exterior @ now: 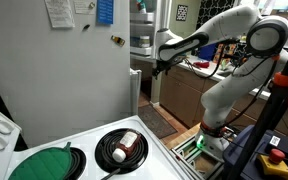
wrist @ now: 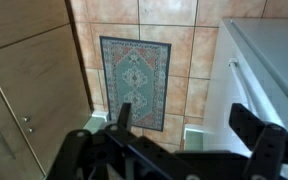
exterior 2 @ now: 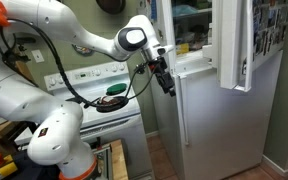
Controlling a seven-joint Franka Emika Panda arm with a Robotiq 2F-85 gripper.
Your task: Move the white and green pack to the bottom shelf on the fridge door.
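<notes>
gripper [wrist: 181, 118] fills the bottom edge of the wrist view, its two dark fingers [wrist: 123, 115] spread wide apart with nothing between them. below it lies tiled floor [wrist: 199, 60] with a patterned green rug [wrist: 134, 75], wooden cabinets [wrist: 24, 80] to one side and the white fridge [wrist: 274, 60] to the other.

in an exterior view the stove [exterior: 84, 135] sits closest to the lens, with a green round cover [exterior: 44, 163] on one burner and a dark pan [exterior: 121, 147] on the next. behind it rises the fridge's side wall, hung with papers [exterior: 59, 12]. farther back the arm [exterior: 234, 40] stretches toward the fridge's front. in an exterior view the gripper [exterior 2: 167, 86] points downward just beside the fridge's white front, under an open door [exterior 2: 234, 45]. the white and green pack cannot be made out: the things on the shelves [exterior 2: 189, 30] are too small to tell apart.
</notes>
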